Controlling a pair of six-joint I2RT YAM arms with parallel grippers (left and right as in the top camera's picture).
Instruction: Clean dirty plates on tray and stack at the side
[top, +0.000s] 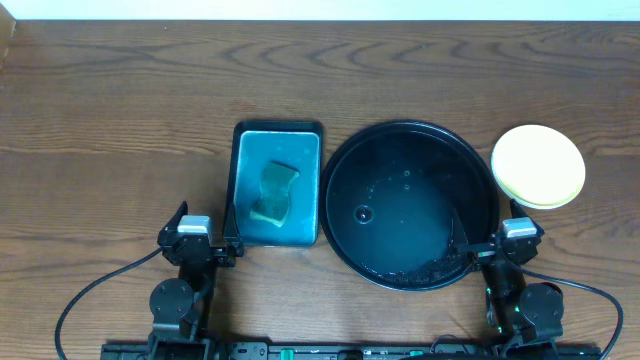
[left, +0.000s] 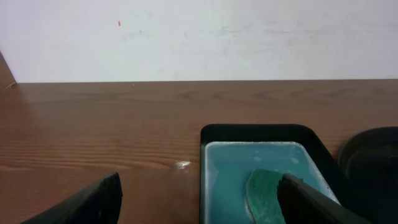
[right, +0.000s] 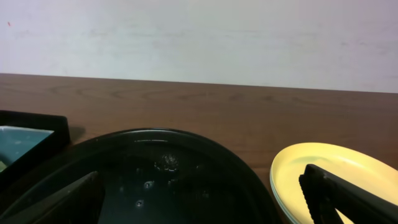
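- Table (top: 120, 110): brown wood-grain top, with a pale wall behind it in both wrist views.
- Tray (top: 425, 165): large, round, black and shallow, right of centre. Its floor carries a wet sheen, scattered droplets and a band of dark specks along the near rim. In the right wrist view the tray (right: 186, 146) fills the lower left.
- Plates (top: 538, 162): a short stack on the table just right of the tray, close to its rim but outside it. The top plate is pale yellow, and a paler edge shows beneath. The number in the stack cannot be told. In the right wrist view the plates (right: 323, 168) lie at lower right.
- Dish (top: 300, 150): rectangular, with a black rim and a teal inside, just left of the tray.
- Sponge (top: 275, 192): green, lying inside the dish, also seen from the left wrist (left: 264, 193).
- Left gripper (top: 205, 225): raised at the near edge beside the dish, with its jaws wide apart and nothing held.
- Right gripper (top: 487, 228): at the near right rim of the tray, with its jaws wide apart and nothing held.
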